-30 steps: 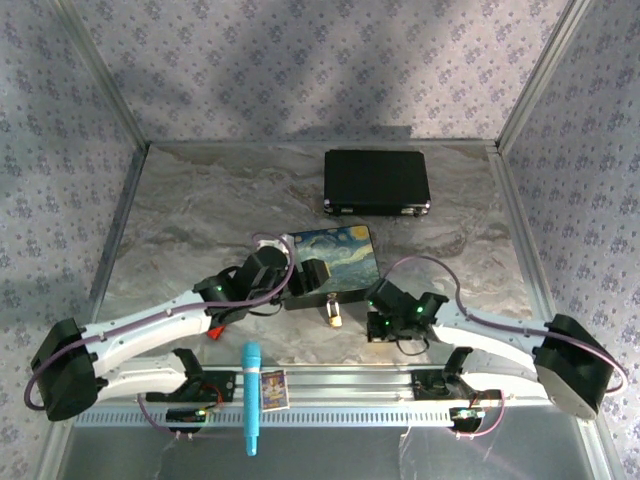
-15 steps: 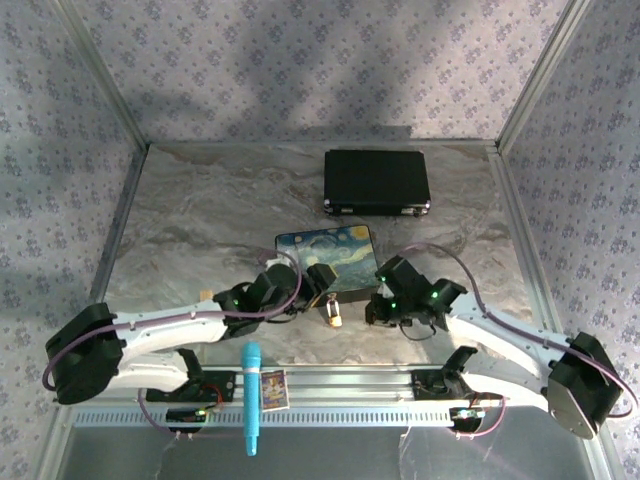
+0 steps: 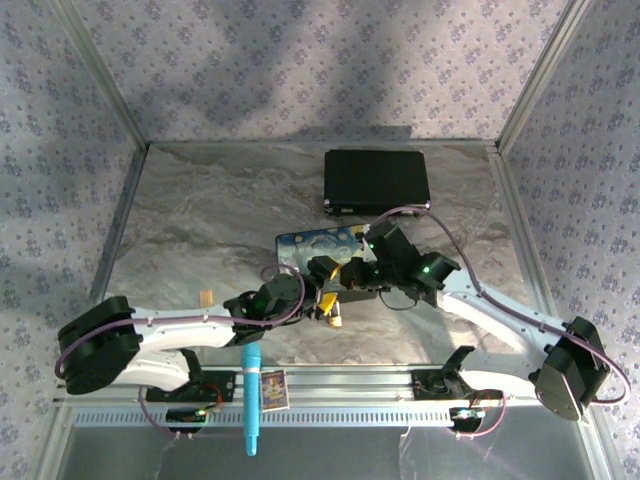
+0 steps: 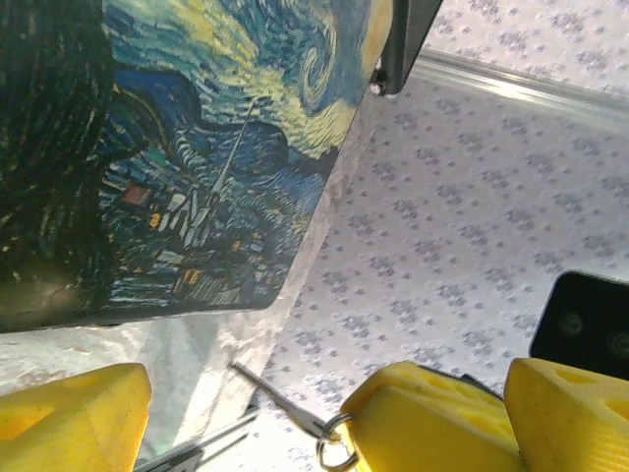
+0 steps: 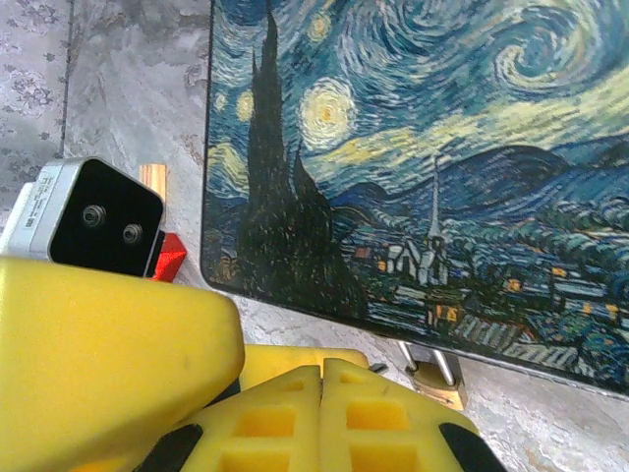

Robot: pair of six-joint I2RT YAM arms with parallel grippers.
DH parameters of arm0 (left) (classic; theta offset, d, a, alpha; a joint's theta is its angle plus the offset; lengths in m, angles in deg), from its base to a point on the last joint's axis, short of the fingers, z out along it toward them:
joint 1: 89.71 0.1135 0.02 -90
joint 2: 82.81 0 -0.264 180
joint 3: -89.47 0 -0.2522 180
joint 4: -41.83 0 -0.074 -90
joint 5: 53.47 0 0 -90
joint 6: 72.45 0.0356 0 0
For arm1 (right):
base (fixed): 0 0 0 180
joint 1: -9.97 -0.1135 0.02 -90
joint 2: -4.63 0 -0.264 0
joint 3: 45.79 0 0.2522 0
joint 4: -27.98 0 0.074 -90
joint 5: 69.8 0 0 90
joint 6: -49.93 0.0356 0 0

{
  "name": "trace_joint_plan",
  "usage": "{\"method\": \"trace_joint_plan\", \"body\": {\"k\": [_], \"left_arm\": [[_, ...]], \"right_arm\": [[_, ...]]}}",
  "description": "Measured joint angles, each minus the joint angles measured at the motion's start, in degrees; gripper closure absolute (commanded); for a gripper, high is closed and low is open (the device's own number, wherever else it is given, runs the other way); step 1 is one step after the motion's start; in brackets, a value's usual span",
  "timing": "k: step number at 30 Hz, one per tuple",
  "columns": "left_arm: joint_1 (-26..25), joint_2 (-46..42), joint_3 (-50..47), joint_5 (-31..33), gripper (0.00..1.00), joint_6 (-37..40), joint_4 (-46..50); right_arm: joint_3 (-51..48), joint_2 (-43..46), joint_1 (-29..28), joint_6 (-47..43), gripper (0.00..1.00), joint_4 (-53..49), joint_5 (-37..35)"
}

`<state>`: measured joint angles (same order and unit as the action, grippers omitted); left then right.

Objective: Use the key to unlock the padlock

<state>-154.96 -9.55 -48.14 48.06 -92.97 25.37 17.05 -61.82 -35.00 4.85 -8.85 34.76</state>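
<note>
Brass-gold and tiny, the padlock (image 5: 436,382) lies on the marbled table (image 3: 200,220) at the near edge of the painted box (image 5: 442,147), with its silver shackle pointing at the box's side. Both grippers hang close over it. The right gripper (image 5: 322,382) has its yellow pads (image 5: 285,418) pressed together, and the key (image 4: 280,398) with its ring juts out beside them, the blade slanting toward the box. The left gripper (image 3: 323,298) is spread wide, one finger (image 4: 69,418) well apart from the key. A black case (image 3: 377,180) sits farther back.
</note>
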Motion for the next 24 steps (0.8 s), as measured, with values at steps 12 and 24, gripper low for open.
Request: {"method": "trace_joint_plan", "body": {"k": [12, 24], "left_arm": [[-0.02, -2.67, -1.62, 2.67, 0.21, -3.80, -3.17], [-0.13, -1.49, -2.64, 2.45, 0.67, -4.52, -5.73]], "right_arm": [[-2.40, 1.22, -2.75, 0.90, 1.00, 7.96, 1.64], [-7.13, 6.69, -2.45, 2.01, 1.00, 11.96, 4.79]]}}
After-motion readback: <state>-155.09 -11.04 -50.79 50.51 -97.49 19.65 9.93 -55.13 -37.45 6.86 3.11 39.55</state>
